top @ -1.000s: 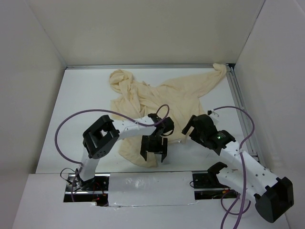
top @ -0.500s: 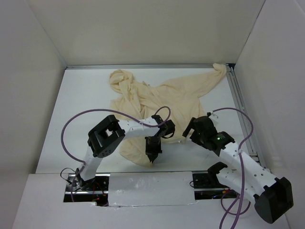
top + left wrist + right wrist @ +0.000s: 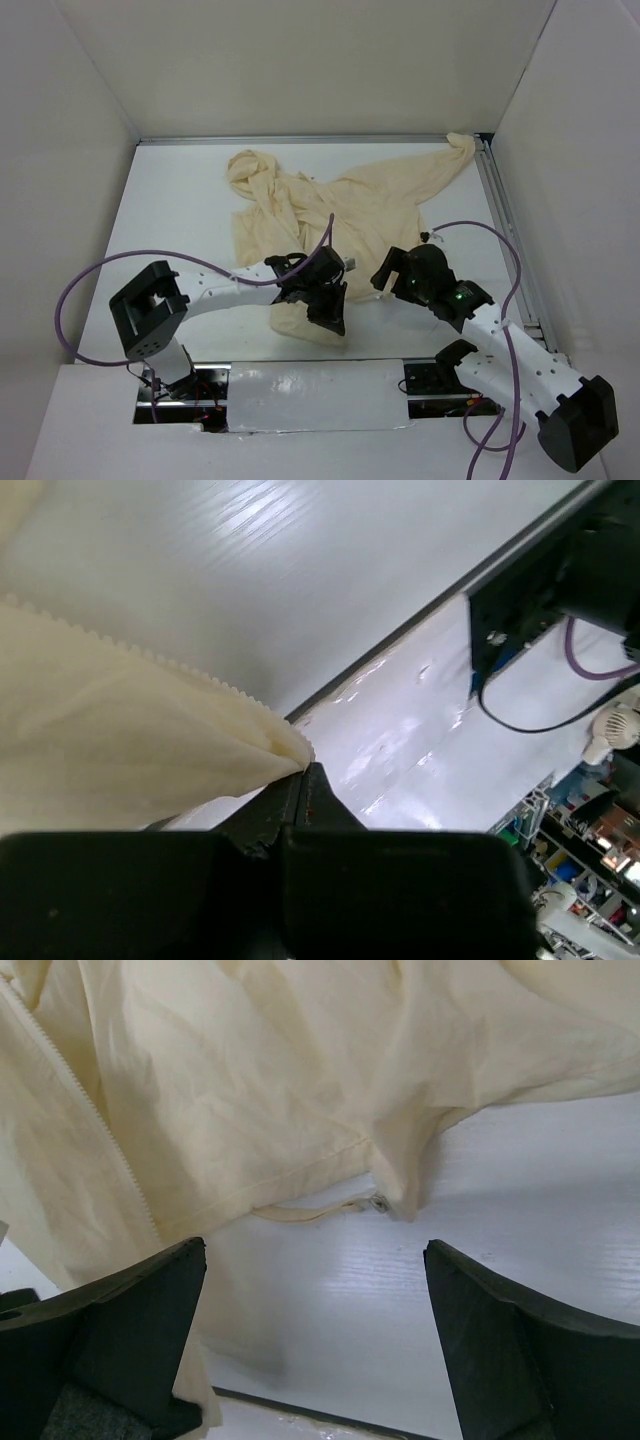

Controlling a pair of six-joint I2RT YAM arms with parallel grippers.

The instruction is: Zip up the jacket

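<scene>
The cream jacket [image 3: 340, 200] lies wrinkled on the white table, hood at the back left and one sleeve reaching the back right corner. My left gripper [image 3: 328, 315] is shut on the jacket's near hem corner, which is lifted and bunched. In the left wrist view that corner [image 3: 120, 740], edged with zipper teeth, is pinched at the gripper's [image 3: 305, 770] tip. My right gripper [image 3: 385, 275] stands open just right of the hem. Its wrist view shows the jacket [image 3: 250, 1080], a zipper line [image 3: 90, 1110] and a cord end [image 3: 378, 1202] ahead of the gripper [image 3: 315, 1330].
White walls enclose the table on three sides. A metal rail [image 3: 505, 230] runs along the right edge. A taped white strip [image 3: 310, 390] covers the near edge between the arm bases. Purple cables loop over both arms.
The left gripper closed on the jacket's near hem corner and drew it up and right, bunching the lower cloth. Its elbow swung left. The right gripper edged left toward the hem.
</scene>
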